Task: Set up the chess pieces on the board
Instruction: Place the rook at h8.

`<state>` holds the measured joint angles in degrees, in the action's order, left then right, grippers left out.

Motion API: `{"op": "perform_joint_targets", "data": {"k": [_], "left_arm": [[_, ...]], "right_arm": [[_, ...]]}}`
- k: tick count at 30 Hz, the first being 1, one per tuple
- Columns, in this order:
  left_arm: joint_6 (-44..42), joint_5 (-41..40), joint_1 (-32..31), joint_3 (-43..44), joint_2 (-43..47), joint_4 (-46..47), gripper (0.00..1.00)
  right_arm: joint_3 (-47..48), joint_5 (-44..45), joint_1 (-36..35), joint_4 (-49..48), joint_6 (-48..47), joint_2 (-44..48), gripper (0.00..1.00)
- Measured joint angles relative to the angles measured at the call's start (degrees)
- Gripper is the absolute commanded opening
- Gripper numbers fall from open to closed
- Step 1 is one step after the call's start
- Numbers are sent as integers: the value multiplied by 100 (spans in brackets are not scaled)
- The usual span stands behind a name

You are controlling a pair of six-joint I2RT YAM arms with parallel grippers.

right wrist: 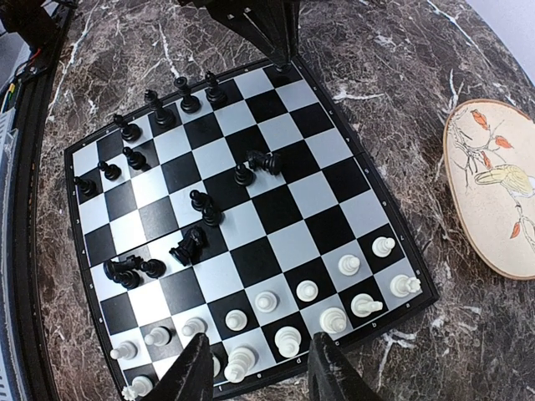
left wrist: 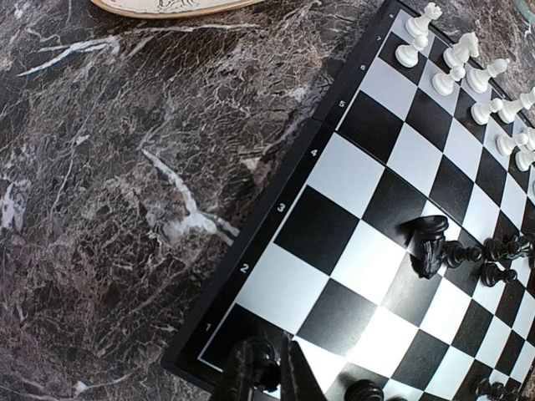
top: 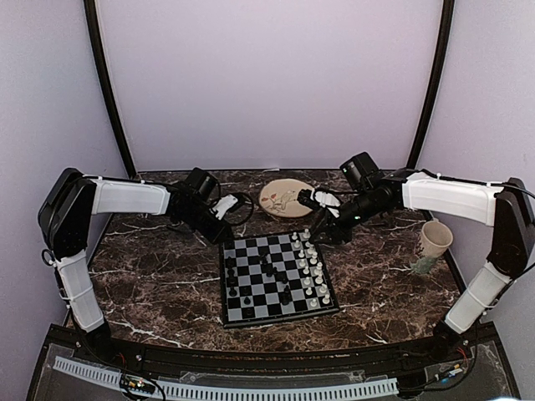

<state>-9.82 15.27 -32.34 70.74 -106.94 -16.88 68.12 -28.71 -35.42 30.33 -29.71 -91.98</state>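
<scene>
The board [top: 267, 313] lies mid-desk [top: 167, 276], toward the near edge. White chessmen [top: 311, 267] stand in two rows along its right side. Black chessmen [right wrist: 192, 246] are scattered, several toppled mid-board. The left gripper [left wrist: 267, 376] has its jaws clenched on what looks like a black piece [left wrist: 262, 365] over the board's corner square. The right gripper [right wrist: 261, 372] hovers, jaws released, above the white rows. The pieces look light, rigid, slick and tippy: pinch each gently at the neck
</scene>
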Motion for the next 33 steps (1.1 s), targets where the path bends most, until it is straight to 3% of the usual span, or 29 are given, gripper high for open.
{"op": "perform_joint_targets", "data": {"k": [17, 28, 33], "left_arm": [[179, -37, 0, -7, -33, -22, 21], [339, -131, 0, -7, -107, -39, 36], [361, -234, 0, -7, 302, -116, 43]], "right_arm": [[0, -20, 0, 0, -7, 0, 40], [13, -92, 0, 20, -7, 0, 40], [201, -92, 0, 188, -46, -9, 40]]}}
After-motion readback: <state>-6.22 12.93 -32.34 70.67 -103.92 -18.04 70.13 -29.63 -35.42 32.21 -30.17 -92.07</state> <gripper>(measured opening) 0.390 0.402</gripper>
